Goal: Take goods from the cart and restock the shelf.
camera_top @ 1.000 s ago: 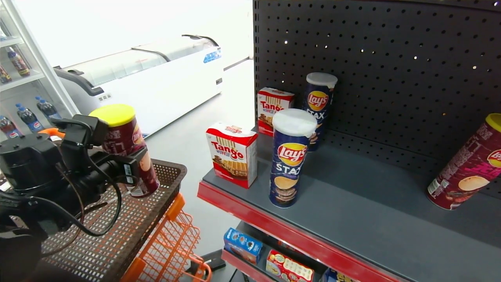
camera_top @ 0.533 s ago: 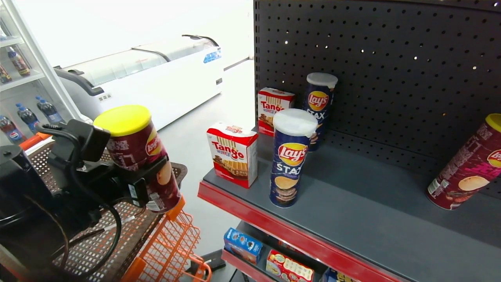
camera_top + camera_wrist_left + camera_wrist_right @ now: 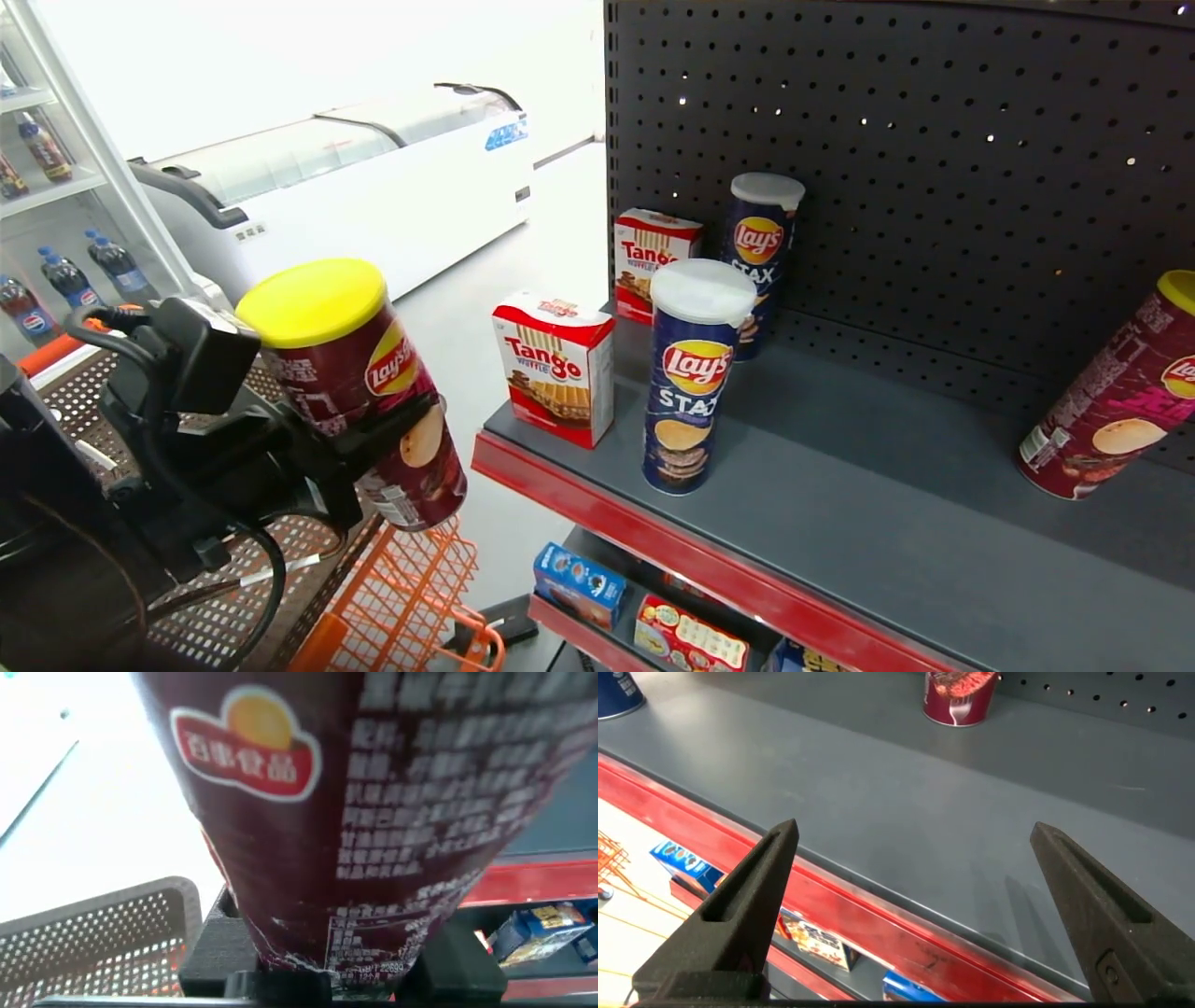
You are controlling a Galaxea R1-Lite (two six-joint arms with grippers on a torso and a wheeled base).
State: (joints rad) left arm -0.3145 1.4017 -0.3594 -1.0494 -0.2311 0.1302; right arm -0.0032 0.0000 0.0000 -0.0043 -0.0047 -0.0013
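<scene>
My left gripper is shut on a maroon chip can with a yellow lid, held upright above the cart's brown basket, left of the shelf's end. The can stands between the jaws in the left wrist view. The grey shelf with a red front edge holds two blue chip cans, two red-and-white wafer boxes and a second maroon can standing in front of the pegboard. My right gripper is open over the shelf's front edge; the second maroon can stands beyond it.
The orange cart frame sits below the held can. A white chest freezer stands behind, and a drinks fridge at far left. Lower shelves hold small boxes. Bare shelf surface lies between the blue cans and the second maroon can.
My left gripper has carried the maroon can up and to the right, from over the basket towards the shelf's end. The goods on the shelf have not moved.
</scene>
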